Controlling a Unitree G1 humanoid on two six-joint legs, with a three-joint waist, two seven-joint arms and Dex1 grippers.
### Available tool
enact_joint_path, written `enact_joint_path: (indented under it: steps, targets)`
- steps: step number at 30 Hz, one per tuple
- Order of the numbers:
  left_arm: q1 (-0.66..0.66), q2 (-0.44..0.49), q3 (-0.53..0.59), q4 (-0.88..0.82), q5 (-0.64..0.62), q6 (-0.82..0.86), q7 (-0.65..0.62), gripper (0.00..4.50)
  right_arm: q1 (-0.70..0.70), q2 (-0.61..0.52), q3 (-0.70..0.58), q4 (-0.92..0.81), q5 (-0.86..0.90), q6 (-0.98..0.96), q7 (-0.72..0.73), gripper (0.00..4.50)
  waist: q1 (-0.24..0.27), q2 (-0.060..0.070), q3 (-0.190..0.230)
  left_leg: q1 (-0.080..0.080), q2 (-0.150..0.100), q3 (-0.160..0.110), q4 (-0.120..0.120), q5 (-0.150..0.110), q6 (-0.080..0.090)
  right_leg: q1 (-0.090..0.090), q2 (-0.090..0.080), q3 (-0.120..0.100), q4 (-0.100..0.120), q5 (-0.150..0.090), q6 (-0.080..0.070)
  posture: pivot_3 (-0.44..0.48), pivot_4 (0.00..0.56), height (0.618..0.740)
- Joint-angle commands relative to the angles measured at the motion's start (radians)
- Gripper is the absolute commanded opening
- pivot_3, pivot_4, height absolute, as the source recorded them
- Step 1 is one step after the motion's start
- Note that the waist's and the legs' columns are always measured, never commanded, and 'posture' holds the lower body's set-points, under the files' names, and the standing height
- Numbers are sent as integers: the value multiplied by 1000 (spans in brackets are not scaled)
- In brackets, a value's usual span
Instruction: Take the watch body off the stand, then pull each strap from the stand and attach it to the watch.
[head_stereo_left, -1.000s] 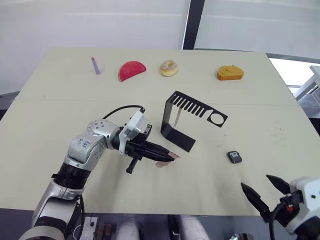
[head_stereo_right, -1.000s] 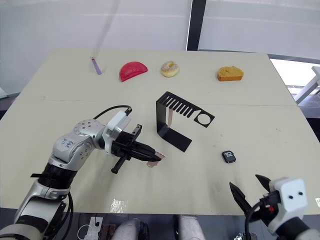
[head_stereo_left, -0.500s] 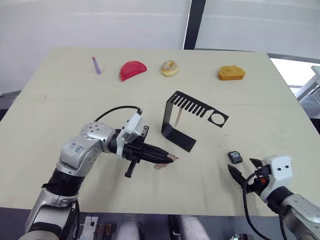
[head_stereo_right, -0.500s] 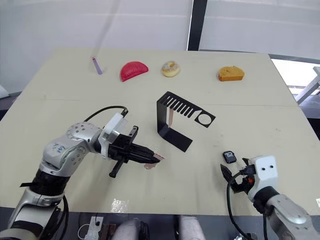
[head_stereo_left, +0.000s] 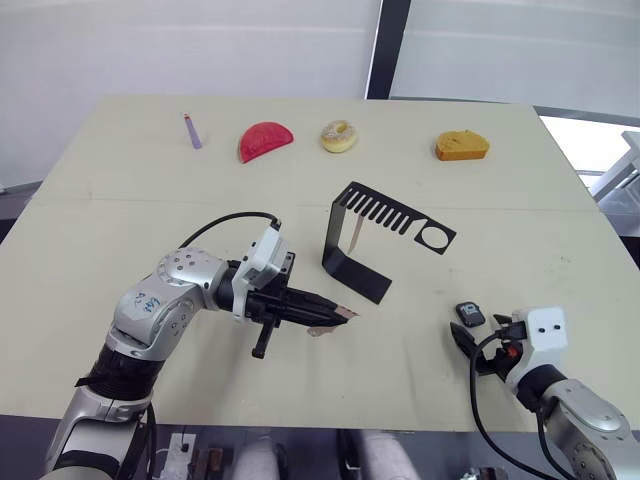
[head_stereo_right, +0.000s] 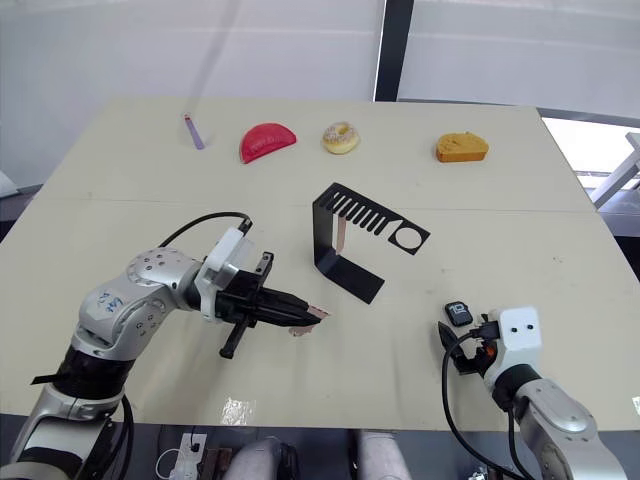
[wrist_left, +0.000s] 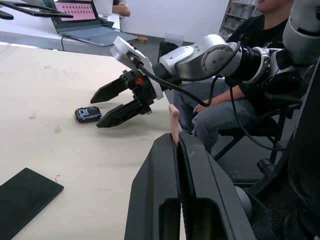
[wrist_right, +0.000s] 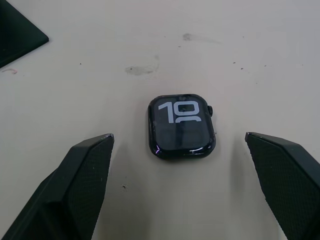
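The watch body (wrist_right: 181, 125), a small black case with light digits, lies flat on the table right of the stand (head_stereo_left: 357, 274). My right gripper (wrist_right: 179, 135) is open just short of it, one finger (wrist_right: 85, 185) on each side and not touching. My left gripper (head_stereo_left: 338, 315) hovers low in front of the stand's base, shut on a pale pink strap (wrist_left: 173, 117) whose end sticks out past the fingertips. A second pink strap (head_stereo_left: 354, 236) hangs from the stand's slotted arm.
Along the table's far edge lie a purple stick (head_stereo_left: 191, 131), a red slice (head_stereo_left: 264, 140), a donut (head_stereo_left: 338, 136) and an orange bread piece (head_stereo_left: 461, 146). A seated person (wrist_left: 250, 75) and a laptop (wrist_left: 85, 20) are beyond the table in the left wrist view.
My right gripper has come forward from the table's front edge to the watch body and stands open around it. My left gripper has stayed in place with the strap.
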Motion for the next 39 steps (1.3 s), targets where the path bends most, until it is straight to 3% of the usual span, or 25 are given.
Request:
enact_joint_path:
  steps: [1,10,12,39]
  targets:
    - [1,2,22,-39,-25,-3,3,0,-8,12,12,-7,-23,-4,-23,4453,-1,0,0,0,0,0,0,0,0,0,0,0,0,0,0,0,150,737]
    - [-3,-2,18,-30,-26,-5,4,0,-37,43,37,20,-77,6,-51,4453,-3,0,0,1,0,1,1,0,0,0,0,1,1,0,0,0,150,737]
    - [-2,-3,17,-30,-26,-6,4,0,-43,48,39,24,-82,9,-56,3946,-3,0,0,1,0,1,1,0,0,0,0,1,2,0,0,0,150,737]
    - [4,-5,17,-8,-17,-35,-2,0,-75,96,38,55,-93,50,-97,3946,-6,-2,-2,1,0,1,4,0,0,0,0,1,3,0,0,0,150,737]
